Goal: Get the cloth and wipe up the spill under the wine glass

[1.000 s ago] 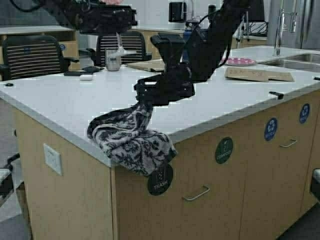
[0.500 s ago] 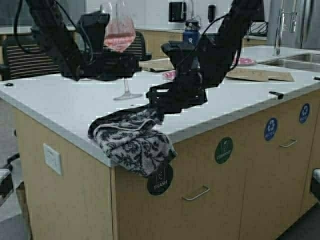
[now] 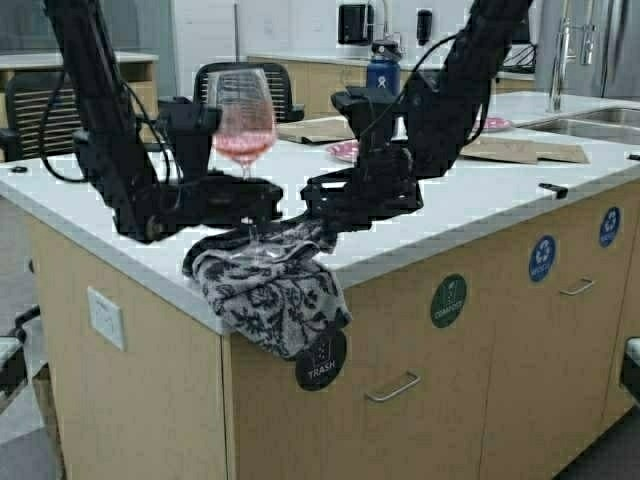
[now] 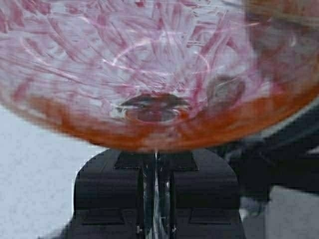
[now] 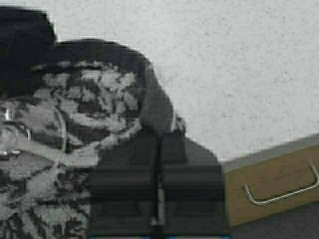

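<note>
Left gripper (image 3: pixel 250 200) is clamped on the stem of the wine glass (image 3: pixel 243 118) — upright, its foot over the cloth (image 3: pixel 268 285). That cloth is bunched at the near edge of the counter (image 3: pixel 120 215), half draped over the front. Right gripper (image 3: pixel 322 215) — pinched tight on the cloth's upper fold.

Left arm reaching in low from the left, left claw (image 3: pixel 248 190) clamped on a thin stem, fingers (image 4: pixel 119 191) pressed together around it, right arm angled down from the upper right, right claw (image 3: pixel 322 222) closed, pinching patterned fabric at the table edge
</note>
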Robot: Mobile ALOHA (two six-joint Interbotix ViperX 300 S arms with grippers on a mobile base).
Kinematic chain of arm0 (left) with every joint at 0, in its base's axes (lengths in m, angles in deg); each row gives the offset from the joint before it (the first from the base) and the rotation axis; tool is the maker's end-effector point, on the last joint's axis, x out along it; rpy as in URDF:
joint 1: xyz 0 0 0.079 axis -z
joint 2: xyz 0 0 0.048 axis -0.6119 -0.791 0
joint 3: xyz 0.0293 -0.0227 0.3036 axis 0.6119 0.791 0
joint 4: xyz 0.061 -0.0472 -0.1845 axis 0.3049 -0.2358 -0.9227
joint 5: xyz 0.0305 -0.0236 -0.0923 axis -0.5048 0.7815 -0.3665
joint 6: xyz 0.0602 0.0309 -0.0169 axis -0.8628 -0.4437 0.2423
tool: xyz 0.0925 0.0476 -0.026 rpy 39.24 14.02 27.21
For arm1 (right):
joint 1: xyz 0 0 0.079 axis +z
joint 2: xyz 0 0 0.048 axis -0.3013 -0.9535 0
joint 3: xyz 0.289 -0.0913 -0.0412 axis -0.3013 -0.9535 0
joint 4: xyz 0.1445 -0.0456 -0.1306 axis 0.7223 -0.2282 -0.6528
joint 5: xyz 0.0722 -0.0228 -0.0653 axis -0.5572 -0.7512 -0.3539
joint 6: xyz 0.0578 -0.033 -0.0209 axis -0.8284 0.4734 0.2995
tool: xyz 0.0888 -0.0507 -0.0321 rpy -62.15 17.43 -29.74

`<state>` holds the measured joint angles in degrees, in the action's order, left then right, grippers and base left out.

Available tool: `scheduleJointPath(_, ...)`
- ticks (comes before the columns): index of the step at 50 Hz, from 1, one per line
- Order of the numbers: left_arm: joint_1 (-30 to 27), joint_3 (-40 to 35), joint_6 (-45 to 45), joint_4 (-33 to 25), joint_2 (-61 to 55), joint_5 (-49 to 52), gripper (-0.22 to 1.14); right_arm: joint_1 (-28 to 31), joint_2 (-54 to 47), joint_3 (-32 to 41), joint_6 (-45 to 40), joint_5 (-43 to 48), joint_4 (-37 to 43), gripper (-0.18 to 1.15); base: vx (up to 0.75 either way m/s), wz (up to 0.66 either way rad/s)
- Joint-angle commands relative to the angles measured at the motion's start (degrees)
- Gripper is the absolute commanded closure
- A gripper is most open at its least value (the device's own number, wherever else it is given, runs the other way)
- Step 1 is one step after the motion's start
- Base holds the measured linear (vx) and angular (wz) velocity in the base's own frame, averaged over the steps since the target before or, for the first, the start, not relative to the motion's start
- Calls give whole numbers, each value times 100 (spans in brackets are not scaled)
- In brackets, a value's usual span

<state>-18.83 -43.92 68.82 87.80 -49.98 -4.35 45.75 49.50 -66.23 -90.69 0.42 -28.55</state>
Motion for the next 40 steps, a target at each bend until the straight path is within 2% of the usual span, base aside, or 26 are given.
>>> scheduleJointPath(1,-26,-185,-220,-97,-193,-264,79,-53,167,35,9,53,9,92,0,0)
scheduleJointPath(10,-123,-343,-281,-132,-624,-686,79,-97,167,-9,18,53,9,92,0,0)
scheduleJointPath(20,-220,-193,-281,-132,-193,-686,79,-255,272,-18,-18,79,18,92,0,0)
scheduleJointPath(30,-334,-97,-246,-114,404,-677,79,-668,967,-255,-35,510,545,92,0,0)
scheduleJointPath(40,-352,-185,-229,-35,378,-457,79,-958,1767,-615,-9,993,782,92,0,0)
